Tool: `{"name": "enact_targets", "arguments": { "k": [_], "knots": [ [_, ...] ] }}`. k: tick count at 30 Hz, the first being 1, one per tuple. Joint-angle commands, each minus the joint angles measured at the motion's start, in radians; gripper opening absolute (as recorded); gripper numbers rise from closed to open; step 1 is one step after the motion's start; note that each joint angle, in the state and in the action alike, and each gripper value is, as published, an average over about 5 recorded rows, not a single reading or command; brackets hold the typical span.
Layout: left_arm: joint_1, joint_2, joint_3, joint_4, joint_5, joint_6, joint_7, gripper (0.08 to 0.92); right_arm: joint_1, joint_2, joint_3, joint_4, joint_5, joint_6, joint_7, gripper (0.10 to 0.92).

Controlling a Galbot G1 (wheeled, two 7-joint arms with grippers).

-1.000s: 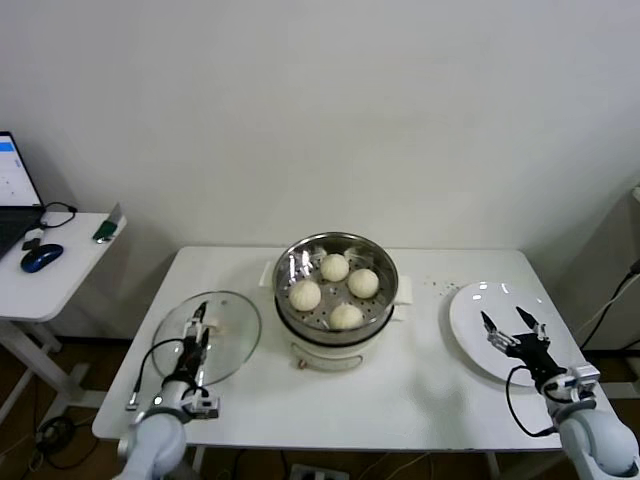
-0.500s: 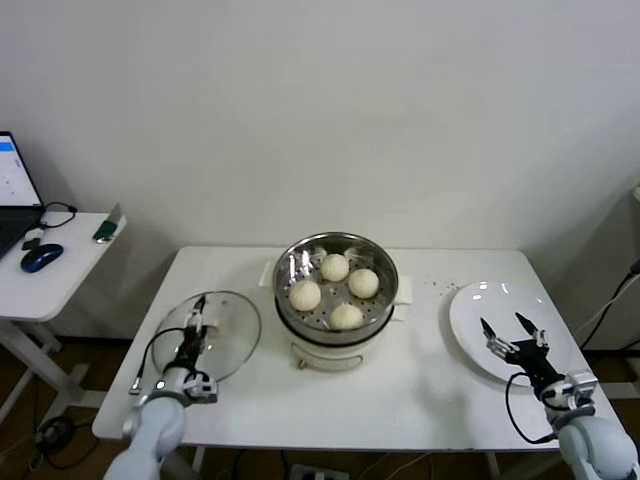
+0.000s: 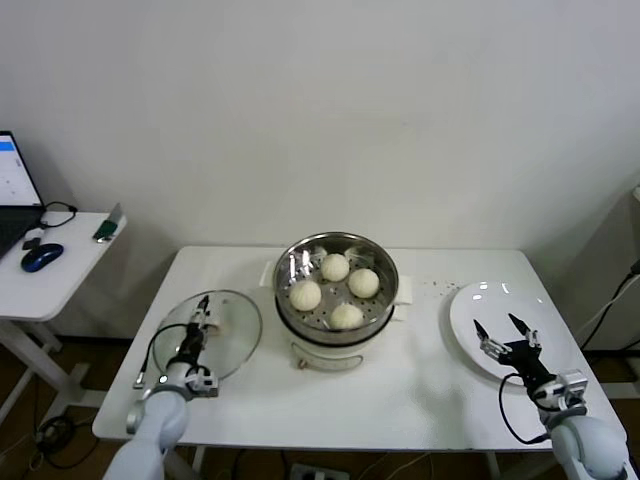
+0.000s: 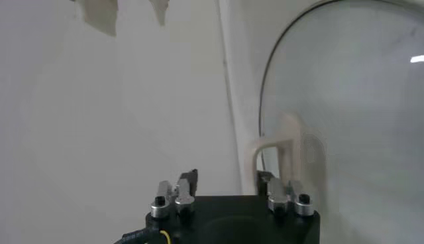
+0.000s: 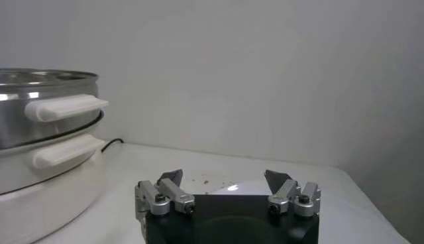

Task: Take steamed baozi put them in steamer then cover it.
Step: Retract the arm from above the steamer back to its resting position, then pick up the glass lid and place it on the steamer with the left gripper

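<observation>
the round shiny stainless-steel steamer [image 3: 336, 290] stood on its cream-white electric base at the middle of the white table [image 3: 420, 390], and four small round cream-white steamed baozi [image 3: 334, 267] [image 3: 363, 283] [image 3: 305, 295] [image 3: 346, 316] lay on the perforated tray inside it, close together but each plainly separate. the pot was uncovered. the round clear glass cover [image 3: 222, 335] with its metal rim lay flat on the table to the robot's left of the steamer, near it but apart. the left gripper [image 3: 200, 318] was low over this cover at its cream rectangular handle [image 4: 275, 150]; in the left wrist view one finger [image 4: 266, 180] sat right at the foot of the handle and the other finger [image 4: 189, 179] stood off on the far side of a gap, so the jaws were partly apart, and whether they pressed on the handle could not be told. on the robot's right, a flat round white plate [image 3: 480, 305] rested near the table's edge, well apart from the steamer. the right gripper [image 3: 502, 336] hung over this plate with its dark fingertips [image 5: 277, 178] spread wide and nothing between them; the right wrist view showed the steamer's side handles [image 5: 65, 108] off to one side.
</observation>
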Motion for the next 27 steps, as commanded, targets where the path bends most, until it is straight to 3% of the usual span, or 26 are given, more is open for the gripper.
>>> {"name": "enact_targets", "arguments": {
  "k": [1, 9, 14, 21, 27],
  "knots": [
    [-0.011, 0.001, 0.0, 0.015, -0.017, -0.008, -0.007, 0.516, 0.002, 0.007, 0.002, -0.004, -0.015, 0.004, -0.002, 0.823],
    [0.025, 0.031, -0.003, -0.083, -0.048, 0.012, 0.012, 0.282, 0.009, 0.006, 0.001, -0.017, -0.026, 0.014, -0.003, 0.823],
    [0.085, 0.067, -0.007, -0.221, -0.076, 0.068, 0.015, 0.16, 0.018, -0.011, 0.004, -0.027, -0.024, 0.017, -0.003, 0.823],
    [0.198, 0.126, -0.025, -0.443, -0.115, 0.196, 0.017, 0.149, 0.039, -0.022, 0.002, -0.043, -0.023, 0.019, -0.002, 0.823],
    [0.269, 0.213, -0.02, -0.661, -0.15, 0.355, 0.069, 0.149, 0.061, -0.032, -0.01, -0.06, -0.025, 0.023, -0.002, 0.823]
  ]
}}
